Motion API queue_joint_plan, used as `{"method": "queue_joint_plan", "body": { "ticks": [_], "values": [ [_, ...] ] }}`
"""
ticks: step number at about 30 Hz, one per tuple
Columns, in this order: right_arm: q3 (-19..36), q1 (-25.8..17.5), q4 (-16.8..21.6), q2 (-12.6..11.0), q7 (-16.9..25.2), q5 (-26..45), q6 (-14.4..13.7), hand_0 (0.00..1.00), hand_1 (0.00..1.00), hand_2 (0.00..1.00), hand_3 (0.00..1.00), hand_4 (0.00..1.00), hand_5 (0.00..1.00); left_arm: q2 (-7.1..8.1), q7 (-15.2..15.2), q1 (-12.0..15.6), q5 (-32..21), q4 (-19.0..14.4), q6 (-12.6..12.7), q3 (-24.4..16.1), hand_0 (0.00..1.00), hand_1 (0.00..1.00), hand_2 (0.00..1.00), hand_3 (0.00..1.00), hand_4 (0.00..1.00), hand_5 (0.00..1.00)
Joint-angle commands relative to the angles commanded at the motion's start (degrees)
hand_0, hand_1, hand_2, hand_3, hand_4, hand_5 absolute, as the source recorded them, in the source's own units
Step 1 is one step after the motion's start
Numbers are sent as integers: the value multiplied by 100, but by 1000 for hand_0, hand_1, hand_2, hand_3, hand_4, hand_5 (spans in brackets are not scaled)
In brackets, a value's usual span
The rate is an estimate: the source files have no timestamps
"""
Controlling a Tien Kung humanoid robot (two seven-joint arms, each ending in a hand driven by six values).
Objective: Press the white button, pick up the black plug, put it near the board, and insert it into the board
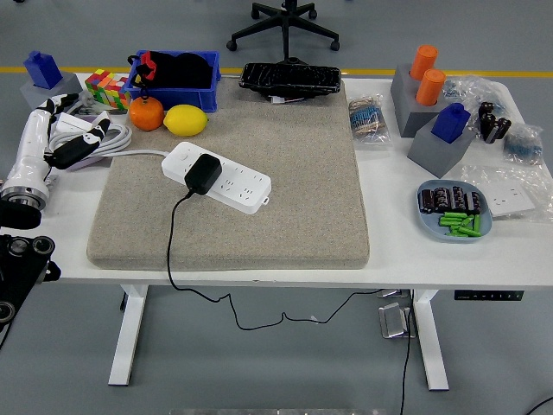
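A white power strip (226, 179) lies on the beige mat (285, 181), angled from upper left to lower right. A black plug (203, 174) sits plugged into it near its left end, and its black cable (171, 246) runs down over the table's near edge. My left hand (71, 130) is at the table's far left edge, well left of the strip, its white and black fingers relaxed and holding nothing. The strip's white button is too small to make out. The right arm is out of view.
An orange (148, 113), a lemon (186, 120), a blue bin (174, 79) and a colour cube (104, 88) stand at the back left. Grey blocks with orange cylinders (417, 82) and a blue plate (454, 211) are at the right.
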Motion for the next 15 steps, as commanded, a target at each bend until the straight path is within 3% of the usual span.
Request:
{"method": "queue_joint_plan", "body": {
  "ticks": [15],
  "values": [
    [404,-386,51,143,-54,-245,-4,865,737,696,726,870,672,61,-15,404,-47,-71,-36,174,899,906,865,778,804,418]
  ]
}}
